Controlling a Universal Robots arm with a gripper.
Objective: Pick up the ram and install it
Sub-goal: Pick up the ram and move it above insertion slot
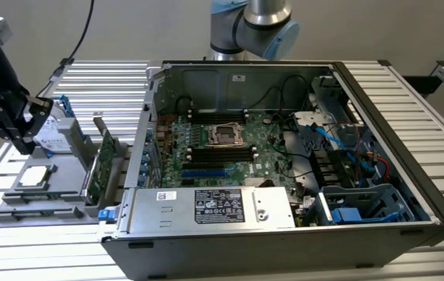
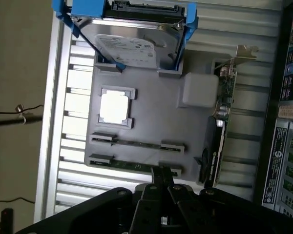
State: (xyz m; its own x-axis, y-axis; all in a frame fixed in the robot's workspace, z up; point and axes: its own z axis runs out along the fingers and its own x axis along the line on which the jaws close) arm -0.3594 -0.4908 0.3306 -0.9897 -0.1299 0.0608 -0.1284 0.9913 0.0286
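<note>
Approach stage of the pick. Hovering with gripper pinched shut and empty just above the ram, set on edge in the grey tray. Likely calls for opening around it.

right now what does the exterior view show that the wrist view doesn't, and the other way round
Exterior view adds the inside of the open black computer case, its green motherboard, silver power supply box and the arm's grey-and-blue joint. Wrist view adds a top-down look at the two thin dark-green ram sticks lying in slots, with the shut gripper over the nearer one. Both share the grey plastic holder tray, the silver hard drive with blue rails, the green expansion card and the square silver processor chip.
</note>
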